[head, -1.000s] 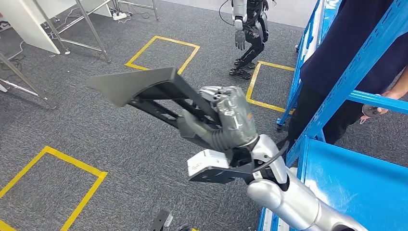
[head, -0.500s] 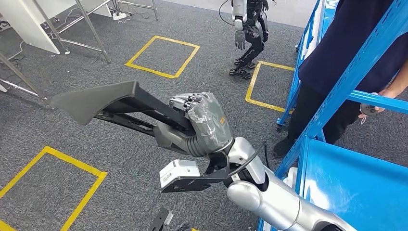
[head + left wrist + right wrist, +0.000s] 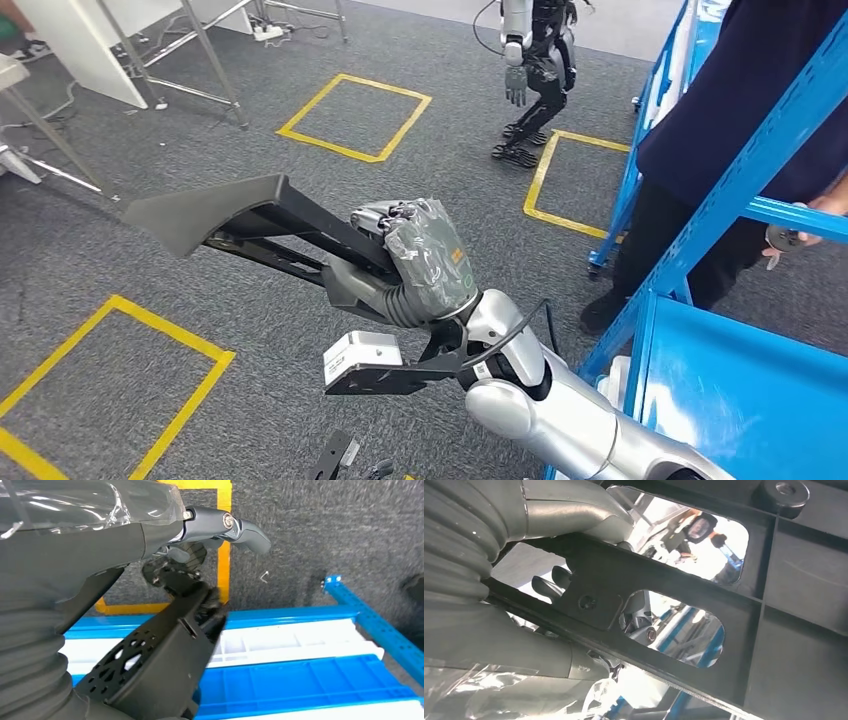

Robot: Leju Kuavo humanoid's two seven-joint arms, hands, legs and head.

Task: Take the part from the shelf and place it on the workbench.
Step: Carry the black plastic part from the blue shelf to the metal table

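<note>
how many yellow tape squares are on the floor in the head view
3. One yellow square lies far ahead at centre, one at the other robot's feet beside the blue shelf, one near left. More may lie outside the frame.

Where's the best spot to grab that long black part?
Grab the black part by its narrow bar end, coming from the side, as the right hand does. Fingers can wrap around the bars there. The far end flares into a wide flat plate.
</note>
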